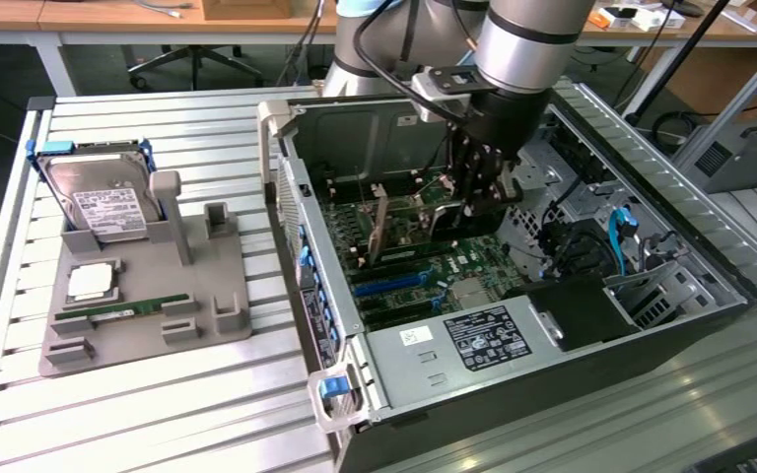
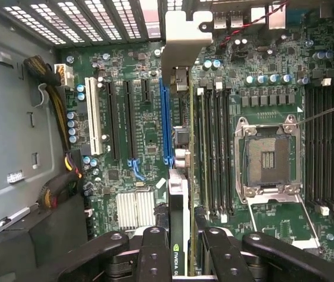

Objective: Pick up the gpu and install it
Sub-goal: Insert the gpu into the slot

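Here the gripper [image 2: 181,254], clamped on the gpu [image 2: 177,205], should hold it upright — edge square over the blue slot [image 2: 166,117].

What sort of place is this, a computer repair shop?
Probably a robotics lab or workshop: a robot arm holds a gpu inside an open computer case on a slatted bench, a hard drive sits in a grey holder, desks behind.

Setting: robotics lab bench. Evidence: ribbed aluminium counter [image 1: 155,414], open black tower computer case [image 1: 589,394] with green motherboard [image 2: 149,135] exposed, grey moulded parts fixture [image 1: 208,296], wooden desks [image 1: 115,20] and black swivel-chair base [image 1: 194,59] behind.
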`<act>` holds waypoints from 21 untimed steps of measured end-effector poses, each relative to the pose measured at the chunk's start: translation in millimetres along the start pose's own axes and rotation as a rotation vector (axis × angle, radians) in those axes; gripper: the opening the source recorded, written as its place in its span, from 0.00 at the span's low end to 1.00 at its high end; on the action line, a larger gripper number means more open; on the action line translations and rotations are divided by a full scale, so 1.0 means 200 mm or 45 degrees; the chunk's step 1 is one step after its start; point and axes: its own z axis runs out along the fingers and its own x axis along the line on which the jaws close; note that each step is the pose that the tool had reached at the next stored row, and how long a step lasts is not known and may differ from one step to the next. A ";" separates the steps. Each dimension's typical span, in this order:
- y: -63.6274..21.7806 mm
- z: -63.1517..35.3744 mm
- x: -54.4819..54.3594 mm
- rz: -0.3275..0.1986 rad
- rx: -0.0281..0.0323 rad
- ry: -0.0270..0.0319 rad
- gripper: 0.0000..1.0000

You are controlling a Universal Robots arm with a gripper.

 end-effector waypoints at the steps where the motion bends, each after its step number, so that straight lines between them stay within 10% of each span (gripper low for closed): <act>1: 0.000 0.000 0.00 0.000 -0.0001 0.0003 0.27; 6: 0.004 0.001 0.00 0.000 0.0028 -0.0131 0.27; 21: 0.068 0.037 0.05 0.001 0.0179 -0.0191 0.27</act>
